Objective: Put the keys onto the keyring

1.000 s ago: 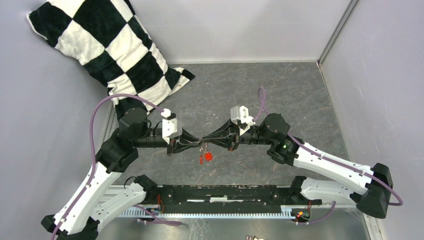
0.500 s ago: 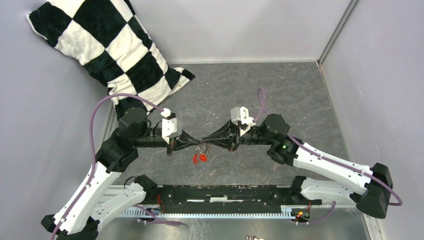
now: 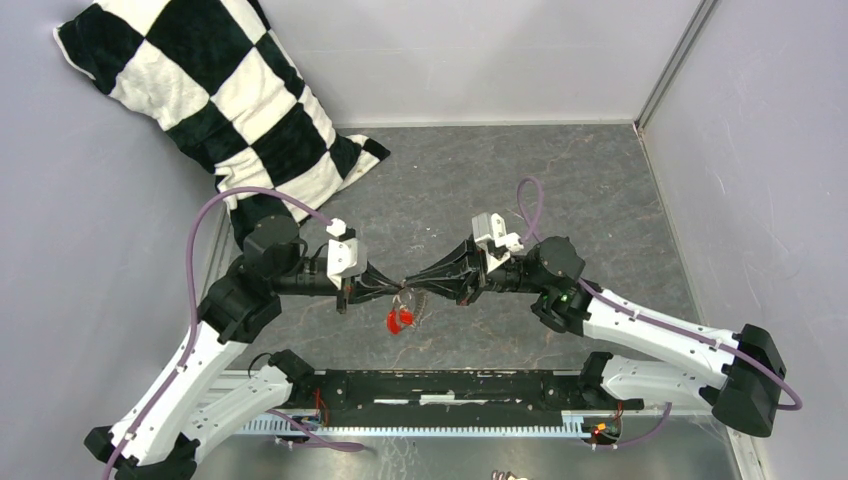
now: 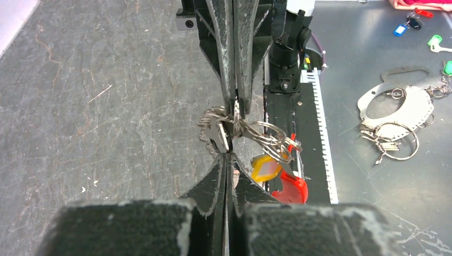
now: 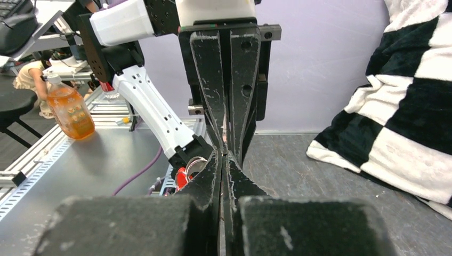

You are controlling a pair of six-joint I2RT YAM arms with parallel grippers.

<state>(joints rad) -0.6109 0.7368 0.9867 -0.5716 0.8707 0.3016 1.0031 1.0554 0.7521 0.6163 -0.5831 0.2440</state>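
My left tool (image 4: 226, 159) is pinched fully shut at lower centre of its wrist view, its tips clamping a silvery blade among the keys (image 4: 217, 137). My right tool (image 4: 235, 109) points in from the top edge, also closed tight, gripping the wire of the keyring (image 4: 269, 133). A yellow-headed key (image 4: 265, 168) and a red-headed key (image 4: 292, 188) hang from the loops, right of centre, above the grey bench (image 4: 106, 106).

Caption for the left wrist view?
Left gripper and right gripper meet tip to tip, pinching the keyring; yellow and red keys dangle.
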